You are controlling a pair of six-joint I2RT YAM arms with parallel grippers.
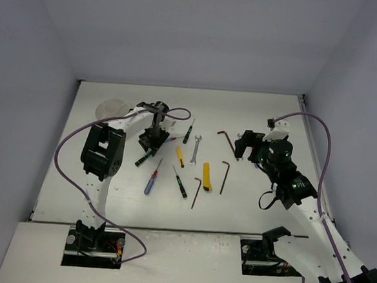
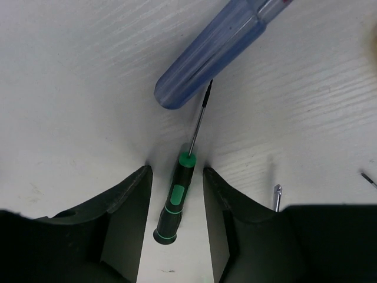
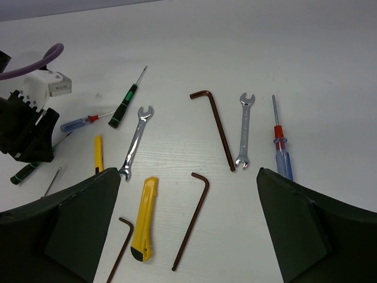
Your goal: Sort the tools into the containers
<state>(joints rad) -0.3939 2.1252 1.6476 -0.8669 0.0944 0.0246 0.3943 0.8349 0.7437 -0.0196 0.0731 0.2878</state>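
My left gripper (image 1: 151, 141) is open and points down near the table. Its jaws stand either side of a green-black screwdriver (image 2: 176, 199), with a gap on each side; this tool also shows in the top view (image 1: 143, 158). A blue screwdriver handle (image 2: 209, 53) lies just beyond its tip. The white cup (image 1: 112, 107) stands at the back left, behind the left arm. My right gripper (image 1: 246, 147) is open wide and empty, above a yellow knife (image 3: 144, 218) and a dark hex key (image 3: 191, 221).
Tools lie spread over the table middle: silver wrench (image 1: 196, 148), yellow knife (image 1: 180, 156), two more green-black screwdrivers (image 1: 188, 133) (image 1: 181, 182), blue-red screwdriver (image 1: 151, 178), hex keys (image 1: 227, 141) (image 1: 196, 192). Grey walls close the back and sides.
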